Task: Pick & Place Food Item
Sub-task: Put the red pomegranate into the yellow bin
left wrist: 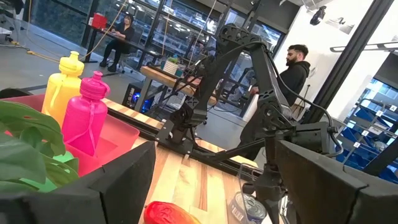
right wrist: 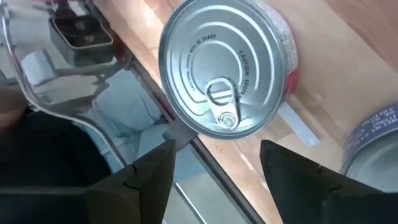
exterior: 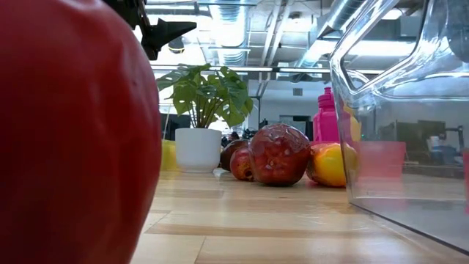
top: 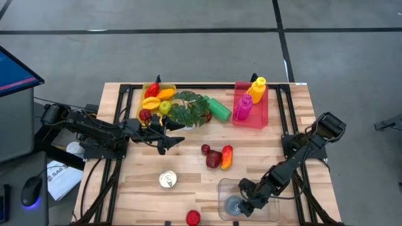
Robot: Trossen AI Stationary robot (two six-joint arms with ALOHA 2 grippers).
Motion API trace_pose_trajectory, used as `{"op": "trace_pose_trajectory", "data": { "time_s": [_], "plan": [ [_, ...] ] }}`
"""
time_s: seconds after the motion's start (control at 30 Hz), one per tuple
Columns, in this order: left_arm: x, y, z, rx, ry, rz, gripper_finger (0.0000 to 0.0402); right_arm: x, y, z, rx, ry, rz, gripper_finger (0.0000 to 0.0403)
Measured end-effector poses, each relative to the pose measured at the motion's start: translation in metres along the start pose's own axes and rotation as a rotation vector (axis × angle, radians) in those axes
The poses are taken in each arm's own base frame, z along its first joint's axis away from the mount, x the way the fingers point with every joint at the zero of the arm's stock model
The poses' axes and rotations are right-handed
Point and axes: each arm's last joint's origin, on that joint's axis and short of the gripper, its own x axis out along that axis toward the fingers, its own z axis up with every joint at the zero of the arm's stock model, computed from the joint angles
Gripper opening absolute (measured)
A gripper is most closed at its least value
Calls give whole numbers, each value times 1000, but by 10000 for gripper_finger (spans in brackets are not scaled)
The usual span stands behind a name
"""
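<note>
A tin can (right wrist: 227, 68) with a pull-tab lid and a red label lies in the clear container (top: 248, 185) at the table's near right, its lid turned toward the right wrist camera. My right gripper (right wrist: 217, 155) (top: 245, 202) hangs open just short of it, slanting down into the container, one finger on each side with a gap to the can. A second can (right wrist: 373, 143) (top: 233, 204) with a grey-blue label sits beside it. My left gripper (top: 169, 141) (left wrist: 211, 186) waits open above the table's left middle, near the plant.
Another can (top: 167, 179) and a red fruit (top: 193, 217) lie near the front edge. A dark red fruit (top: 213, 158), a small one (top: 205, 149) and a red-yellow one (top: 227, 157) lie mid-table. A potted plant (top: 188, 110), a fruit tray (top: 154, 100) and a pink bin (top: 251, 103) with bottles stand at the back.
</note>
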Motion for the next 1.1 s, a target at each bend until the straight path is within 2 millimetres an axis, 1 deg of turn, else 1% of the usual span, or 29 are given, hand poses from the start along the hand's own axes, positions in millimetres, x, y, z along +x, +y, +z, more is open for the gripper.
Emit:
{"op": "trace_pose_trajectory", "data": {
  "time_s": [0.1, 0.17, 0.27, 0.4, 0.63, 0.83, 0.97, 1.1],
  "plan": [
    [0, 0, 0, 0, 0, 0, 321, 0, 1, 0, -38, 3, 9, 220],
    [0, 0, 0, 0, 0, 0, 321, -4, 3, -1, -75, 8, 26, 213],
    [0, 0, 0, 0, 0, 0, 321, -15, 8, 1, -124, 6, 64, 200],
    [0, 0, 0, 0, 0, 0, 321, -39, 17, 4, -253, -55, 140, 176],
    [0, 0, 0, 0, 0, 0, 321, -81, 28, 17, -574, -212, 238, 126],
    [0, 0, 0, 0, 0, 0, 321, -112, 32, 32, -864, -377, 252, 99],
    [0, 0, 0, 0, 1, 0, 321, -126, 32, 43, -1017, -474, 222, 92],
    [0, 0, 0, 0, 1, 0, 321, -135, 31, 53, -1159, -549, 174, 92]
  ]
}}
